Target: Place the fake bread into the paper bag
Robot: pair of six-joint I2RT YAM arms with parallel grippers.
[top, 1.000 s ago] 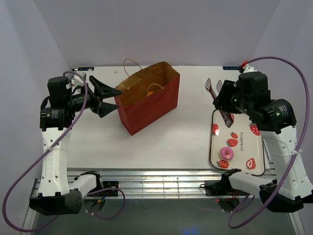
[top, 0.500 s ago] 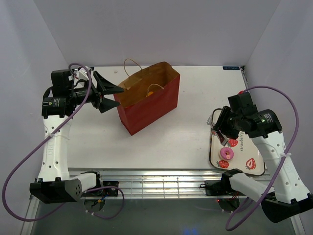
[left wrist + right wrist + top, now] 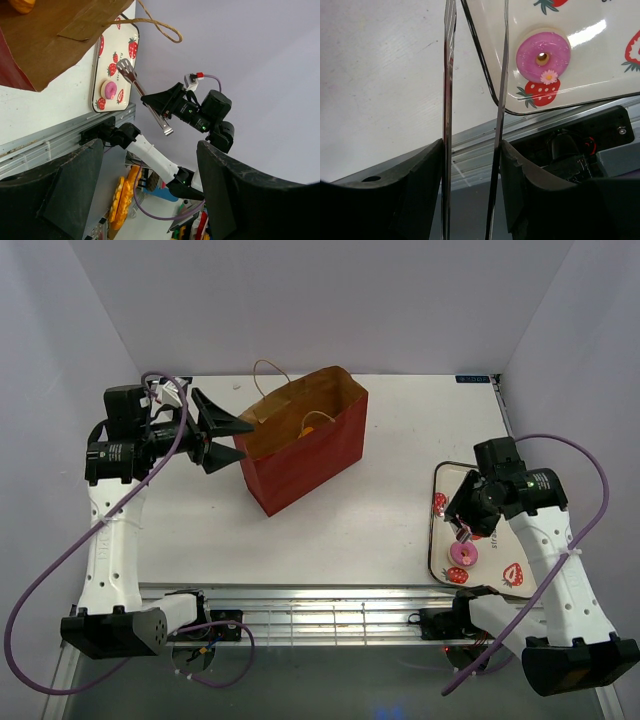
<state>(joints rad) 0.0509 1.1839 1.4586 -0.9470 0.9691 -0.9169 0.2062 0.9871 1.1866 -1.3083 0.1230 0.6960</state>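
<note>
The red-brown paper bag [image 3: 305, 455] stands open at the middle of the table. One orange croissant [image 3: 310, 427] lies inside it, and I see no second one. My left gripper [image 3: 222, 430] is open and empty, its fingertips at the bag's left rim. The left wrist view shows the bag's tan inside [image 3: 45, 45] and the croissant [image 3: 22, 5]. My right gripper [image 3: 466, 512] is shut on the silver tongs [image 3: 448, 90] and holds them over the tray. The tong tips are not yet above the pink doughnut [image 3: 462, 554], which also shows in the right wrist view [image 3: 543, 54]. The tong arms are spread apart.
The strawberry-print tray [image 3: 503, 540] lies at the near right, its near end by the table's front rail [image 3: 320, 615]. The bag's cord handles [image 3: 268, 370] loop up at the far and near sides. White walls enclose the table on three sides.
My right arm has swung from the tray's far end toward the near edge, bringing the tongs down toward the doughnut. My left gripper has barely moved.
</note>
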